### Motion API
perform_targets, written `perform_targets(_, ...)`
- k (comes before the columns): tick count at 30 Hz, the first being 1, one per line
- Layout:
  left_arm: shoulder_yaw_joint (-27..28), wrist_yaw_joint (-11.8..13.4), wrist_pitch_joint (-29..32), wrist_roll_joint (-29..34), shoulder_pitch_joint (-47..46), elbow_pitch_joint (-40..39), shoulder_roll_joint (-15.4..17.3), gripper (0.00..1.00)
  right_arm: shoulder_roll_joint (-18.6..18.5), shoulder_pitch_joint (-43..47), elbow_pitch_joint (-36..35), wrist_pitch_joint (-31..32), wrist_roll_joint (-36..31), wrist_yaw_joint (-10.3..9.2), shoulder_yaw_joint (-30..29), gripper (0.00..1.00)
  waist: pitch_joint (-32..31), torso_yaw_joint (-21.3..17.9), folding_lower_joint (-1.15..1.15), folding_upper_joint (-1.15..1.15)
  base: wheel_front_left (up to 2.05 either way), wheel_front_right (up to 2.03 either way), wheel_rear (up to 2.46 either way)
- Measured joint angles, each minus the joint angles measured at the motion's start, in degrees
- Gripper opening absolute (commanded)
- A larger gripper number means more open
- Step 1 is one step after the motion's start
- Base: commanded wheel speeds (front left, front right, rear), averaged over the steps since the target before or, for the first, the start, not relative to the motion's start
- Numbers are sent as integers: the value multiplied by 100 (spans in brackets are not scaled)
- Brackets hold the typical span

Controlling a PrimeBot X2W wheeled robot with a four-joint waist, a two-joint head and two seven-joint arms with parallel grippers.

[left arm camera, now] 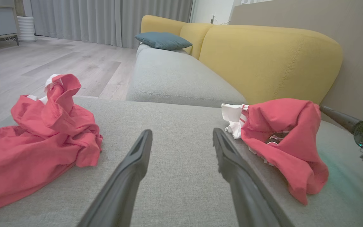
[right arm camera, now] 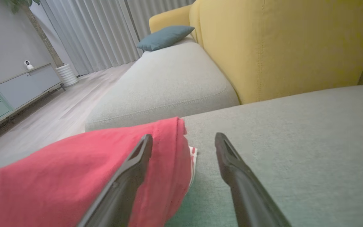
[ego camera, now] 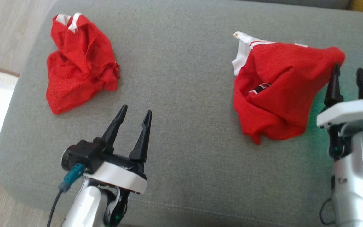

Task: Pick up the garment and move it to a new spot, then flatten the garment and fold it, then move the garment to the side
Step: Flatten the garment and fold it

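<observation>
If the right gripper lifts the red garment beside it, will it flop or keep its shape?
Probably flop: the red garment lies crumpled in soft folds, so it should drape and unfurl. The thin fabric looks light. Pushed by the right gripper, it would likely bunch on the cushion.

The left gripper point(left arm camera: 182, 132) is pointing its spread fingers across the grey cushion point(left arm camera: 175, 110), between a crumpled red garment point(left arm camera: 43, 138) and a second red garment point(left arm camera: 282, 135) lying well apart

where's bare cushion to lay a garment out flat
Widest bare patch: grey cushion between the left red garment and the right red garment, ahead of the left end effector. Crowded where the right end effector stands beside that garment.
</observation>
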Motion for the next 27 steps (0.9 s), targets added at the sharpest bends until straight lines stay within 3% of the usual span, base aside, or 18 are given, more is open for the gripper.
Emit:
perform_targets(11, -40, -35, 0, -44, -143, 7, -13, 100, -11, -812, 1096, 175, 594, 0, 167, 100, 211, 132, 0, 0, 0, 0, 0)
perform_targets(12, -47, -24, 0, -68, -158, 7, -13, 100, -12, -848, 1148, 175, 648, 0, 247, 73, 208, 131, 0, 0, 0, 0, 0)
perform_targets(13, -53, 5, 0, -68, -159, 7, -15, 100, -10, -868, 1171, 171, 665, 0, 322, 0, 203, 128, 0, 0, 0, 0, 0)
perform_targets(19, -55, 64, 0, -126, -155, 30, -16, 100, -44, -873, 1237, -43, 704, 0, 424, 0, 72, 75, 0, 0, 0, 0, 0)
perform_targets(27, -45, 66, 0, -213, -107, 42, -16, 100, -477, -1070, 1149, -138, 266, 0, 450, 0, -292, -5, 0, 0, 0, 0, 0)
